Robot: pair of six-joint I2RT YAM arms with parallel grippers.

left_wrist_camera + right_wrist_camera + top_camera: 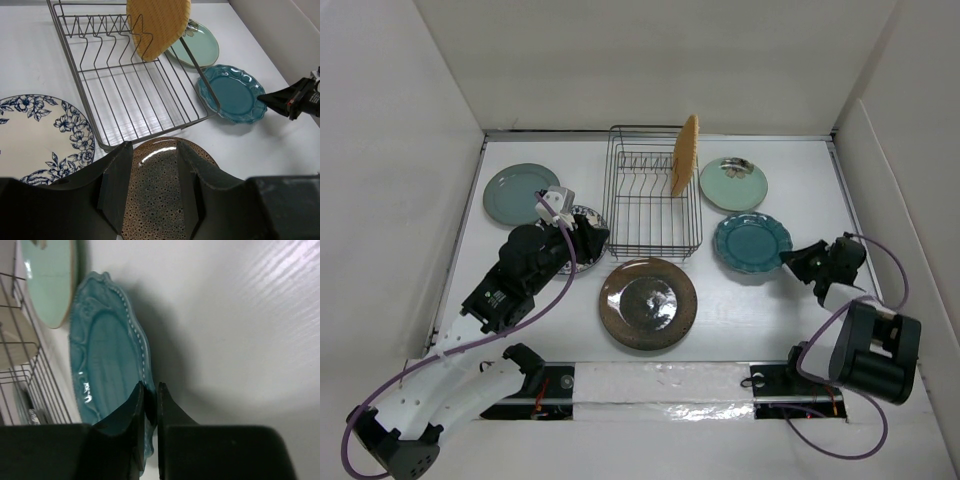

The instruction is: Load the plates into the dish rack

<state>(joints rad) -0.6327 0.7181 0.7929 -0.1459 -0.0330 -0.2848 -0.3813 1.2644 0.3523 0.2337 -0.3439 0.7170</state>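
Pinching the teal scalloped plate (750, 242) at its 4 o'clock rim, where it is held slightly off the table at 4 o'clock of the dish rack (640, 215), the right gripper (150, 388) stands nearly closed on stiff, glossy, probably slippery and chippable ceramic.

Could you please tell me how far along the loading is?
Done: one orange plate stands in the dish rack. In hand: the right gripper pinches the rim of the teal plate; the left gripper hangs open above the floral plate. Left: those two plus the mint plate, grey-green plate and brown plate, outside the rack.
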